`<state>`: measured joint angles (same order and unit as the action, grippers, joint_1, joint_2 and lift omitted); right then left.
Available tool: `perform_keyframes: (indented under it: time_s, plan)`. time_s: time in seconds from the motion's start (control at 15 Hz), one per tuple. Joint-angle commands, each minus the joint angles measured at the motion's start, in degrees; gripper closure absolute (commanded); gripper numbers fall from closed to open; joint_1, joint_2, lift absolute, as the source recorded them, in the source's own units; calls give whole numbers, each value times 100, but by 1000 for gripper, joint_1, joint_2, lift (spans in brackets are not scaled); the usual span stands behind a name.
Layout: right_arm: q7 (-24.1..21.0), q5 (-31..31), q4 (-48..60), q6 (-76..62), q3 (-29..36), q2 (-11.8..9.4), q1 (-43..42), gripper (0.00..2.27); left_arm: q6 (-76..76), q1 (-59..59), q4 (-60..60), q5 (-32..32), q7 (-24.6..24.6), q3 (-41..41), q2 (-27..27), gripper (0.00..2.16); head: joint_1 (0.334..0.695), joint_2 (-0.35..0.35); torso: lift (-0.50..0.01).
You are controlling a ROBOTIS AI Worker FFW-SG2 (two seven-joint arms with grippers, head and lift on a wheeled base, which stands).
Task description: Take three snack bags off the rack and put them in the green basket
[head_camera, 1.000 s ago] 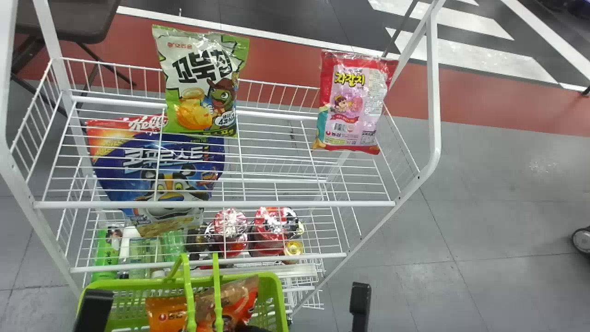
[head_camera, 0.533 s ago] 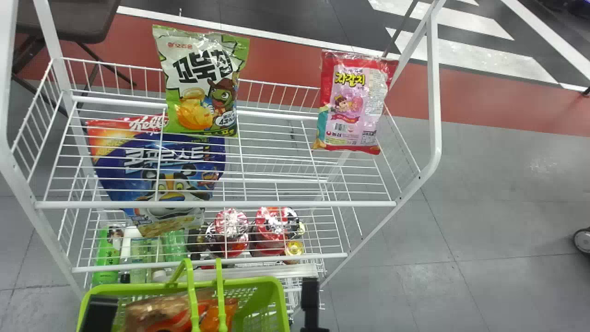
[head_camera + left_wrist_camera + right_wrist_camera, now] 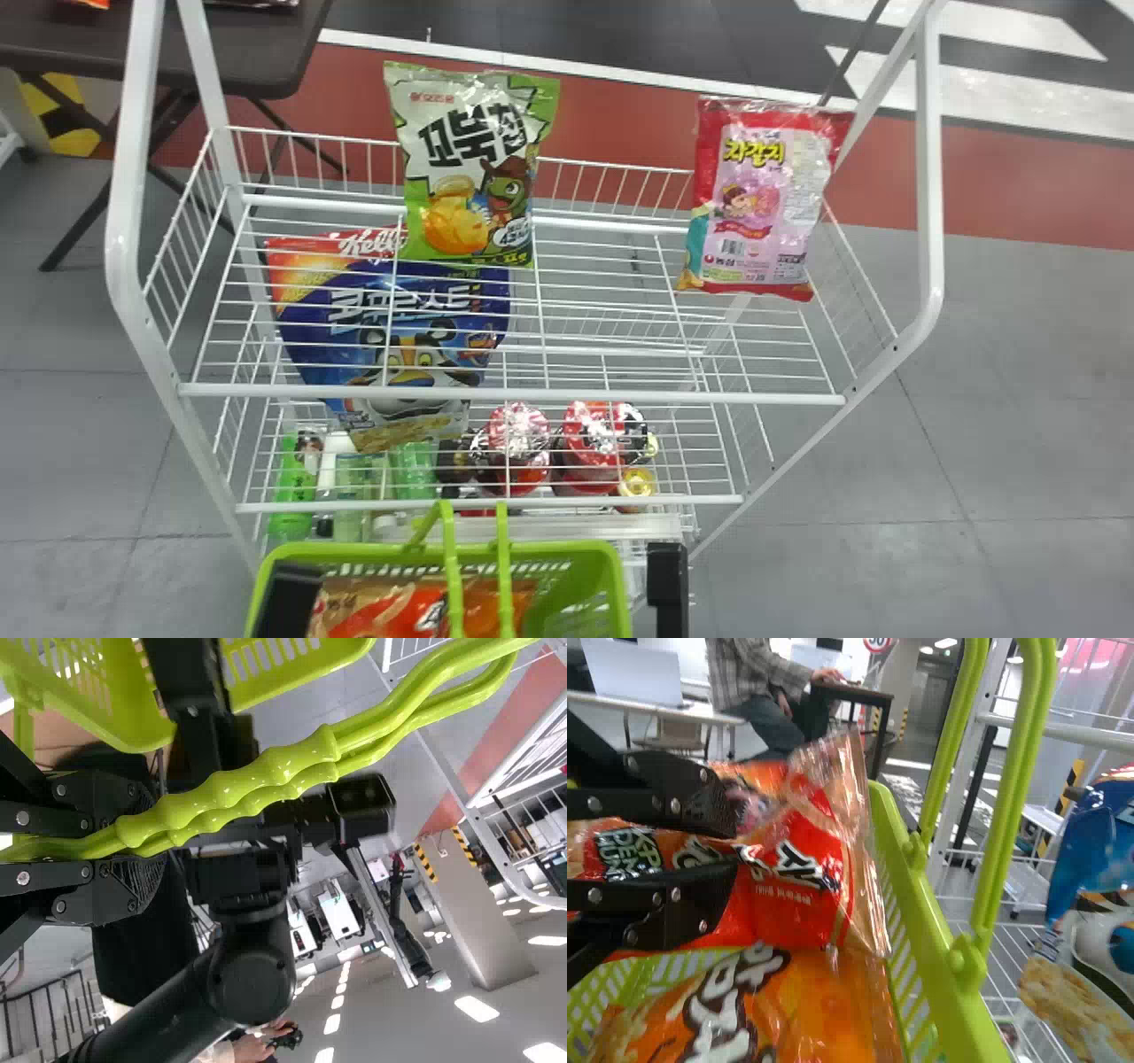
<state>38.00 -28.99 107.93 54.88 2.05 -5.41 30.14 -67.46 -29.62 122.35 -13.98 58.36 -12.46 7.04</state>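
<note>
Danger of snagging red bag [image 3: 799,828], being let go by right gripper [image 3: 732,847] with fingers slightly parted, on green basket [image 3: 928,904] through sideways drift, despite handles [image 3: 232,796] clamped in left gripper [image 3: 146,840].

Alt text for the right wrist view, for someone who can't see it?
The right end effector releases a red snack bag in the green basket, next to an orange bag. Beyond are a blue bag and the white rack.
</note>
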Motion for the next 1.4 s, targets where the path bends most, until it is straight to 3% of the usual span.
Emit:
perform_keyframes:
  time_s: [0.0, 0.13, 0.27, 0.47, 0.6, 0.93, 1.33]
  plan:
    - [-161, 316, 544, -763, 59, -12, 361, 56, 0, 0, 0, 27, -9, -37, -1, 1774, 695, -308, -26]
    - [-522, 562, 914, -2099, 23, -65, 704, 56, 0, 0, 0, 27, -35, -37, -1, 1774, 695, -350, -26]
    - [-900, 948, 1054, -3769, -47, -100, 862, 63, 0, 0, 0, 27, -35, -37, -1, 1774, 695, -350, -26]
    - [-1392, 1010, 1045, -5878, 111, -100, 818, 63, 0, 0, -9, 27, -35, -37, -1, 1774, 695, -350, -26]
    - [-1866, 1361, 984, -6757, 217, -83, 520, 76, 0, 0, -18, 36, -35, -46, -1, 1774, 695, -350, -26]
    - [-2552, 2021, 360, -5685, 639, -21, -1212, 73, 0, 53, -71, 106, -44, -99, 8, 1774, 695, -350, -26]
    - [-2728, 2249, -1143, -4525, 1219, -65, -2952, 76, -18, 53, -71, 106, -44, -64, 25, 1774, 695, -350, -26]
